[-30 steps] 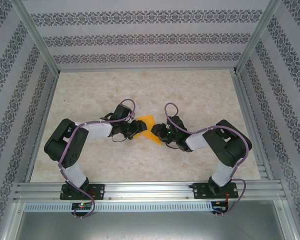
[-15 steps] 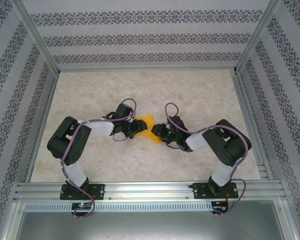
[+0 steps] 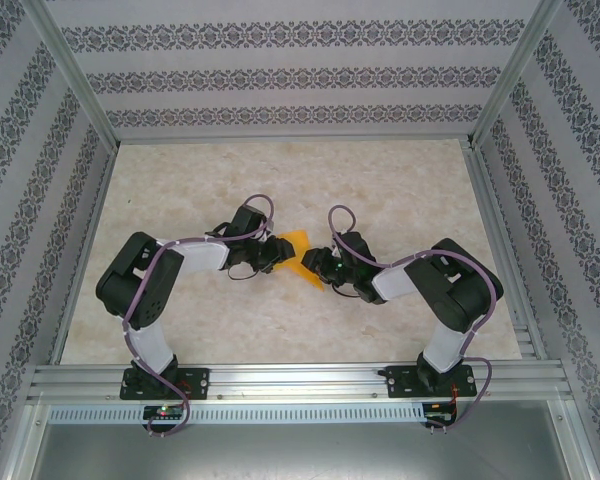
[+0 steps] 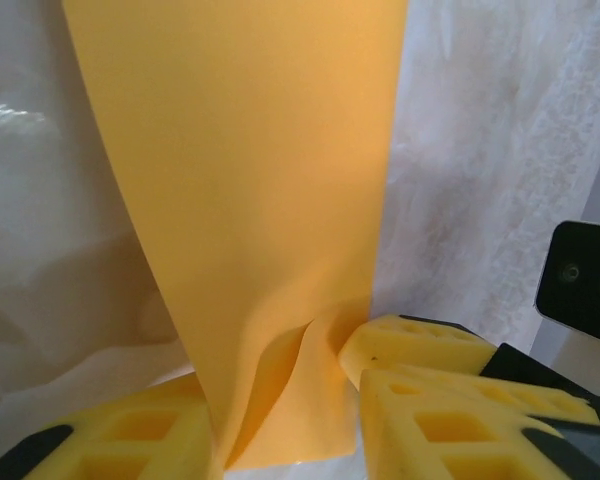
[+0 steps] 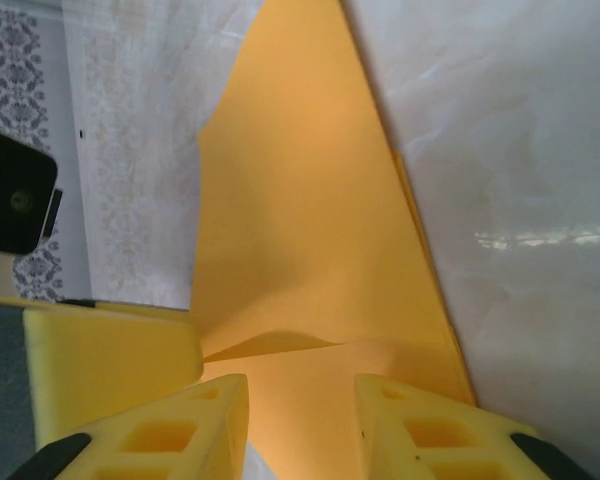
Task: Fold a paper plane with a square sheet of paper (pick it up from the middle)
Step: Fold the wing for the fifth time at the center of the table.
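Left wrist: sheet of paper buckling inside half-closed left gripper, hold unclear; same for right gripper. Probably light, limp, crease-prone; best pinched along a fold.

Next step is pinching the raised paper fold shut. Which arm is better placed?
Left, probably: the left gripper has its jaws either side of the orange paper where it buckles upward. The right gripper straddles a flatter stretch.
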Controlling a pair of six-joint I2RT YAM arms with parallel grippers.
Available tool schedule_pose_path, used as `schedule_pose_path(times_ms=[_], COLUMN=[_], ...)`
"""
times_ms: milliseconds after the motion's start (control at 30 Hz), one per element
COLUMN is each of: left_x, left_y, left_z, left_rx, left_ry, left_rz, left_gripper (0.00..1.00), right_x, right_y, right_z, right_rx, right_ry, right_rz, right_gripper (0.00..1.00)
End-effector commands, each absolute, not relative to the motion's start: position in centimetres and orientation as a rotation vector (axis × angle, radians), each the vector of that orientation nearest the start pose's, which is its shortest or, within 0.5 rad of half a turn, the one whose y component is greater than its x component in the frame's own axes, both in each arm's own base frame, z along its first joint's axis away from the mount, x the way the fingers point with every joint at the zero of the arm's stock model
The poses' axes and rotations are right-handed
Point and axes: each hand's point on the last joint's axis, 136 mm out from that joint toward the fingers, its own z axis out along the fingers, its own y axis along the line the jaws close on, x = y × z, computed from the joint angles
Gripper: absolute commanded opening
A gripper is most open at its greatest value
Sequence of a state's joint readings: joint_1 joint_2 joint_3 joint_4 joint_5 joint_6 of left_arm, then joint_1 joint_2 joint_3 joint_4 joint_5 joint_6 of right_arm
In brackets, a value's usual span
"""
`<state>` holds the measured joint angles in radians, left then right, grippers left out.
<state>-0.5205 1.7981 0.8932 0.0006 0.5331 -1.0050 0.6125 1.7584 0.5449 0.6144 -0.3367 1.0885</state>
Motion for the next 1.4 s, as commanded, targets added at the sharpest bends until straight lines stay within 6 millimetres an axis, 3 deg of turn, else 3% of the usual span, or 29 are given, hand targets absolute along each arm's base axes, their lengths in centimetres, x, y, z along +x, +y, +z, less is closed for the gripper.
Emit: schedule_pose_path(times_ms=[0,200,433,667,867,1000,1367], left_x=[31.7,31.6,31.4,31.3,31.2,31.1,30.9], left_y=[-29.3,-29.5,-29.4,-29.6,-29.7,-29.6,-29.2], left_z=[4.1,4.4,4.9,5.9,6.6,6.8,7.2], left_rx=[-0.407,-0.411,-0.433,-0.443,-0.454,-0.459,-0.469], left_ry=[2.735,2.740,2.733,2.732,2.735,2.739,2.746], left_rz=[-1.264,-1.253,-1.239,-1.228,-1.222,-1.222,-1.199], left_gripper=[0.34,0.20,0.11,0.10,0.11,0.11,0.11], right_x=[28.9,29.4,29.8,29.1,27.4,26.8,27.8], right_y=[27.0,27.3,25.4,24.6,25.6,26.8,28.7], right_z=[1.6,4.2,7.1,10.1,9.9,8.0,5.7], right_rx=[0.244,0.061,-0.172,-0.475,-0.750,-0.890,-0.998], right_ry=[2.486,2.419,2.336,2.153,2.006,1.983,1.880], right_rz=[1.158,1.110,0.855,0.534,0.386,0.206,0.033], right_gripper=[0.36,0.48,0.61,0.55,0.57,0.55,0.54])
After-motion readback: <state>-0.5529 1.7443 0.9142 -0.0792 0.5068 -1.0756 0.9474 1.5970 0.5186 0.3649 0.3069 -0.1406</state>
